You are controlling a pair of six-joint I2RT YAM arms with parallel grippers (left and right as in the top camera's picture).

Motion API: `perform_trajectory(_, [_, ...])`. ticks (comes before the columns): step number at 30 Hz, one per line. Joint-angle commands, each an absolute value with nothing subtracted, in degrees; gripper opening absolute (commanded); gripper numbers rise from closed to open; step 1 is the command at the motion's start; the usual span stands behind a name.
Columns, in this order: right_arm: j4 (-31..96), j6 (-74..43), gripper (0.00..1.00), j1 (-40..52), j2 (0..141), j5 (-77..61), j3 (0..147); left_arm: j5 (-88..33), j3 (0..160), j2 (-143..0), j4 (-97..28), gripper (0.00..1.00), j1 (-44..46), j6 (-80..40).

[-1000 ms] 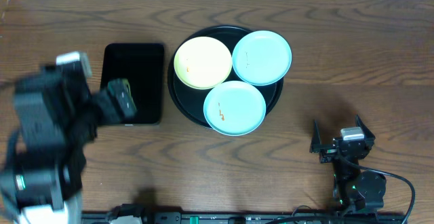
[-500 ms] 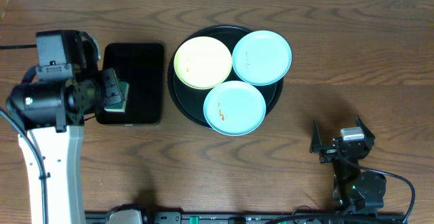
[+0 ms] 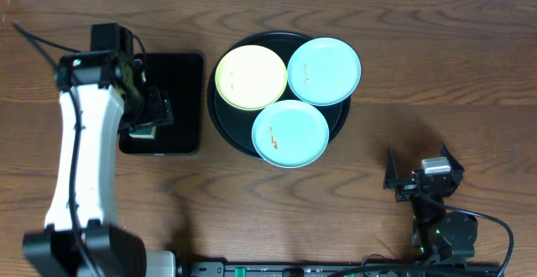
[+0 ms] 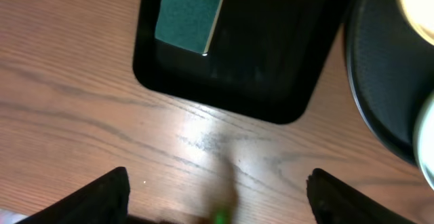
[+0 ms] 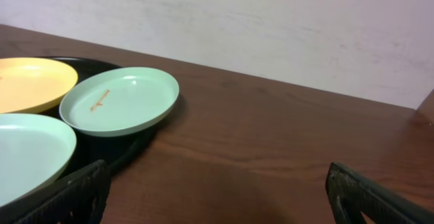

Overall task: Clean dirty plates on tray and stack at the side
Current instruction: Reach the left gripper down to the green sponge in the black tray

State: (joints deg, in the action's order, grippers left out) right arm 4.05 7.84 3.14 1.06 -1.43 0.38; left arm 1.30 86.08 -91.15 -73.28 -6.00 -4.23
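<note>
Handling 3 plates (image 3: pixel 290 133) set close together on the round tray (image 3: pixel 228 130): probably light, rigid, smooth-surfaced, likely to skid under wiping. Best pinched at a raised rim overhanging the tray edge. With left gripper (image 4: pixel 218 180) spread wide and empty near the green sponge (image 4: pixel 190 10), right gripper (image 5: pixel 217 176) likewise wide, empty, well apart.

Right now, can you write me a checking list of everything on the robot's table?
Surface: brown wooden table.
Job's things: yellow plate, back blue plate and front blue plate sit on the round black tray; orange smears on all three.
Clutter: green sponge in the black rectangular tray.
Grippers: left gripper open, empty, near the rectangular tray's edge; right gripper open, empty, away from the plates.
Cables: black cable by the right arm's base.
Surroundings: pale wall behind the table.
</note>
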Motion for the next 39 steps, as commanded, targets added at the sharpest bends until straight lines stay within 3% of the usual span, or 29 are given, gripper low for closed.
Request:
perform_trajectory(1, [4.3,8.2,0.99,2.1,0.8,-0.9,0.3,2.0,85.7,-94.7,-72.6,0.74,-6.2,-3.7])
perform_trajectory(5, [4.3,8.2,0.99,2.1,0.8,-0.9,0.3,2.2,85.7,-98.6,-70.8,0.61,-6.2,-3.7])
perform_trajectory(26, [4.3,8.2,0.99,2.1,0.8,-0.9,0.3,11.0,85.4,-111.5,-61.8,0.60,-6.5,-3.7])
perform_trajectory(39, [4.3,8.2,0.99,2.1,0.8,-0.9,0.3,4.8,85.4,-118.7,-58.4,0.55,-9.6,-3.6])
